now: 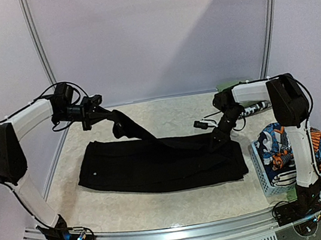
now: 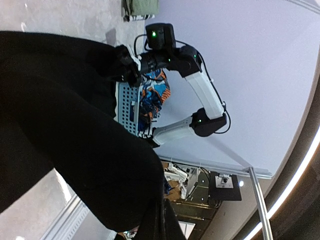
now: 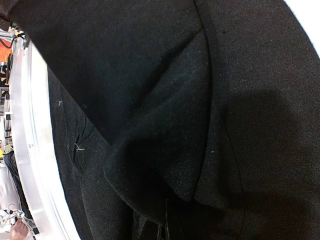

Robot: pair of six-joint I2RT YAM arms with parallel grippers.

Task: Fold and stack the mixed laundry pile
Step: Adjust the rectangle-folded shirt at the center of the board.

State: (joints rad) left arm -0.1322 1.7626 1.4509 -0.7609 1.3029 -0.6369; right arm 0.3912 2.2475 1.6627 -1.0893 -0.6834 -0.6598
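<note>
1. Left claw [image 1: 108, 117] hangs above the table's [image 1: 165, 112] far left part, closed on a corner of the black garment [image 1: 155, 166]. A taut ridge of cloth slopes down from it towards the table's middle.
2. In the left wrist view black fabric fills the frame's left and bottom, bunching where the claw pinches it.
3. Right claw [image 1: 215, 142] is low, at the garment's far right edge, closed on a fold of the same black cloth. Its wrist view shows mostly creased black fabric, gathered to a point at the bottom of the frame.
4. The rest of the black garment lies spread flat across the middle of the table, its long side parallel to the near edge.
5. At the near right corner stands a pale blue lattice basket [image 1: 266, 179]. An orange-blue-white cartoon-print garment [image 1: 271, 145] is heaped in it, partly hidden by the right arm.
6. A folded olive-green cloth [image 1: 232, 85] lies at the far right corner, well apart from the black garment.
</note>
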